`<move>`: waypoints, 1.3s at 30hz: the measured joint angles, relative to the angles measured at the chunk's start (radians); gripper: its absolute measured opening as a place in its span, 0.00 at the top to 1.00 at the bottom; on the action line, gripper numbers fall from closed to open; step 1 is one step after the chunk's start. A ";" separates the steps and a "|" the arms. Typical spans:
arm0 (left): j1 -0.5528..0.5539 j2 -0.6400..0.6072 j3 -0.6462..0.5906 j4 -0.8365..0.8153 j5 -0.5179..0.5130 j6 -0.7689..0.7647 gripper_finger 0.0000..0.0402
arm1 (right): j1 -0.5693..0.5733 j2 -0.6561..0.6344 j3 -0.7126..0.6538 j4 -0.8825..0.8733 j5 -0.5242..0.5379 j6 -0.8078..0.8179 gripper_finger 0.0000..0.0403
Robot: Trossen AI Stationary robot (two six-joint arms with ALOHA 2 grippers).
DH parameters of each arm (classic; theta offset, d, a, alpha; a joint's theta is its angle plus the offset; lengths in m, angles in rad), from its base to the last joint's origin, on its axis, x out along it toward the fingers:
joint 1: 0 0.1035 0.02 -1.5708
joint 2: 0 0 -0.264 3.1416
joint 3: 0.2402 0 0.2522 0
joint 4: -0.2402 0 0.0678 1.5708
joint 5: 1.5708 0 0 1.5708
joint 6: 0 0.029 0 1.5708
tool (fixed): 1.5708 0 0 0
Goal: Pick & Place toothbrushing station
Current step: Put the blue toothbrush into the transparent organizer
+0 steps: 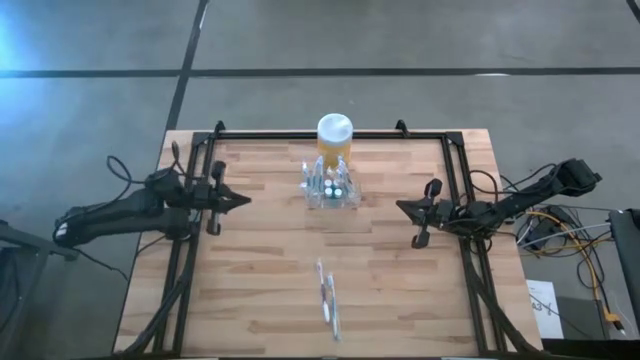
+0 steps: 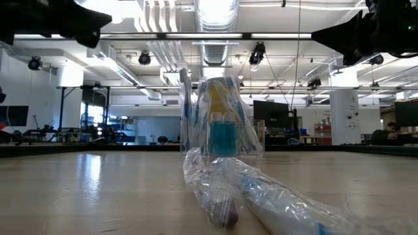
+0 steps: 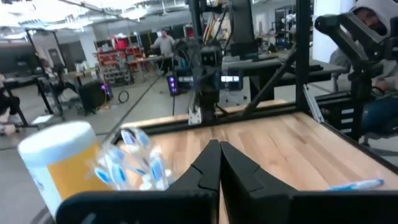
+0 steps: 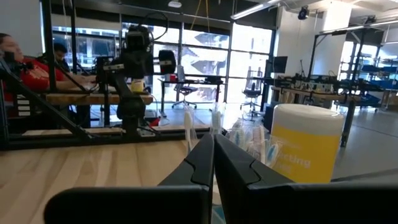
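Note:
The toothbrushing station [image 1: 330,187] is a small clear holder with wrapped brushes in it. It stands by its base on the wooden table, just in front of a yellow jar [image 1: 334,135] with a white lid. In the low view the station [image 2: 219,124] covers most of the jar. My left gripper [image 1: 243,200] hovers shut to the station's left, pointing level toward it; its wrist view shows the fingertips [image 3: 219,149] closed together. My right gripper [image 1: 403,207] hovers shut to the station's right, fingers [image 4: 213,143] closed, the station [image 4: 249,140] beyond them.
Two toothbrushes in clear wrappers lie flat on the table near its front edge, large in the low view's foreground [image 2: 261,196]. A black frame [image 1: 455,150] runs along the table's far edge and sides. People sit in the room beyond the table.

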 joint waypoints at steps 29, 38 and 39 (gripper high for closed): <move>0.000 -0.221 -0.117 0.091 0.042 -0.104 0.97 | 0.007 0.109 0.536 -0.957 -0.012 0.540 0.98; 0.000 -0.221 -0.117 0.119 0.042 -0.132 0.97 | 0.087 0.445 0.853 -1.323 -0.018 0.863 0.98; 0.000 -0.221 -0.118 0.119 0.042 -0.138 0.97 | 0.096 0.486 0.878 -1.324 -0.018 0.877 0.98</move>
